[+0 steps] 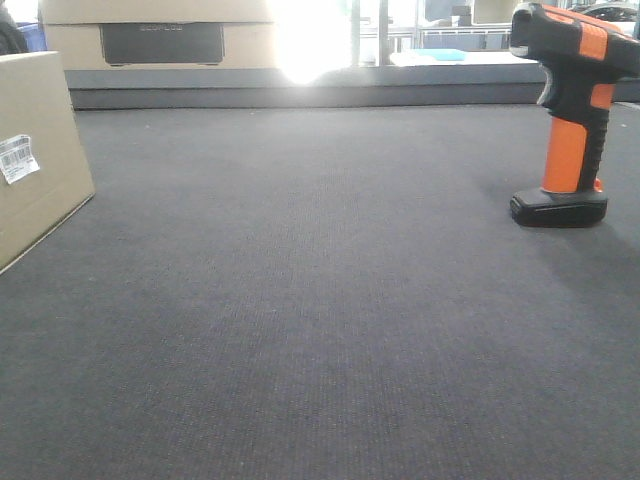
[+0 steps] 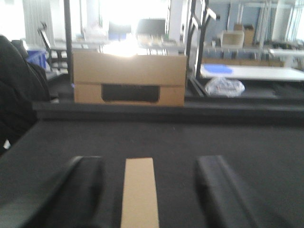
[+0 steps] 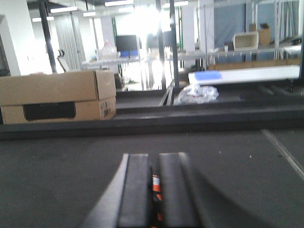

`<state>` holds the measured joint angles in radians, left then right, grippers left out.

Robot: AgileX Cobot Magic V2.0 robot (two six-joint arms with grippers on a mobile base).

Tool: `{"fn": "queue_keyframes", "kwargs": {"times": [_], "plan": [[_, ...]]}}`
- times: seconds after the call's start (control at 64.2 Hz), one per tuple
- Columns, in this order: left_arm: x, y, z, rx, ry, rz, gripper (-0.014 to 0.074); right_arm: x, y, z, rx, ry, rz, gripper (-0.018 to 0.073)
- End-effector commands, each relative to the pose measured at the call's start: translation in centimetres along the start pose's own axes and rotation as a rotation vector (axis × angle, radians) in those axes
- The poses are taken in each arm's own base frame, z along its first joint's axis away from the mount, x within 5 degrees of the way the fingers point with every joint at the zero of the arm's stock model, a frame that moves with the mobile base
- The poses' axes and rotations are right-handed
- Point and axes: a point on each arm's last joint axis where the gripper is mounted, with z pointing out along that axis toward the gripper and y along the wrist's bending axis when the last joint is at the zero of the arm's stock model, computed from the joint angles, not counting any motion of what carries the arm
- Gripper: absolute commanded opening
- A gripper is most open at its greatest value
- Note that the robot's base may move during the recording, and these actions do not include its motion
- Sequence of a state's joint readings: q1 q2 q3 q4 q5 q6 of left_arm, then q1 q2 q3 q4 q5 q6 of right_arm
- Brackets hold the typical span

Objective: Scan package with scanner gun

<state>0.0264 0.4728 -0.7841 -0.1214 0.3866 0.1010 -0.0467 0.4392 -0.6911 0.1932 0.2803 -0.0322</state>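
The package [image 1: 40, 150], a tan cardboard box with a white barcode sticker [image 1: 17, 158], stands at the left edge of the dark table. At the right the scanner gun [image 1: 570, 120] stands upright on its flat black foot, with nothing touching it in the front view. Neither gripper shows in that view. In the left wrist view my left gripper [image 2: 149, 164] is open, and a narrow tan strip of the package [image 2: 139, 194] lies between its fingers. My right gripper [image 3: 155, 156] is shut. A sliver of the orange scanner gun [image 3: 155, 185] shows through the thin slit between its fingers, below them.
A wider tan box with a dark printed panel [image 1: 160, 35] sits behind the raised back edge of the table [image 1: 300, 95]; it also shows as the box [image 2: 129, 78] and the box [image 3: 57, 95] in the wrist views. Shelving and tables stand beyond.
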Motion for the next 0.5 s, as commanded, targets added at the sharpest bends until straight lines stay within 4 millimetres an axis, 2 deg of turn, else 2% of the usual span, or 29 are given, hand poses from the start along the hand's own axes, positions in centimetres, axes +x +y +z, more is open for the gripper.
{"fn": "queue_keyframes", "kwargs": {"times": [0.0,0.093,0.125,0.296,0.483], "plan": [[-0.5,-0.3,1.6,0.034,0.054,-0.015,0.0453,-0.1,0.0,1.6,0.004,0.048,0.006,0.0288],[-0.4,-0.6,3.7,0.064,0.113,-0.015,0.0503,0.6,-0.2,3.3,0.014,0.107,0.01,0.0533],[-0.2,-0.7,4.4,0.072,0.134,-0.02,0.0512,0.8,-0.3,3.7,0.016,0.126,0.011,0.058],[0.9,-1.1,8.6,0.101,0.449,-0.014,0.0568,2.0,-0.5,5.4,0.026,0.217,0.015,0.0568],[0.1,-0.5,13.7,0.084,0.731,-0.015,0.0578,2.3,-0.6,5.7,0.028,0.248,0.016,0.0568]]}}
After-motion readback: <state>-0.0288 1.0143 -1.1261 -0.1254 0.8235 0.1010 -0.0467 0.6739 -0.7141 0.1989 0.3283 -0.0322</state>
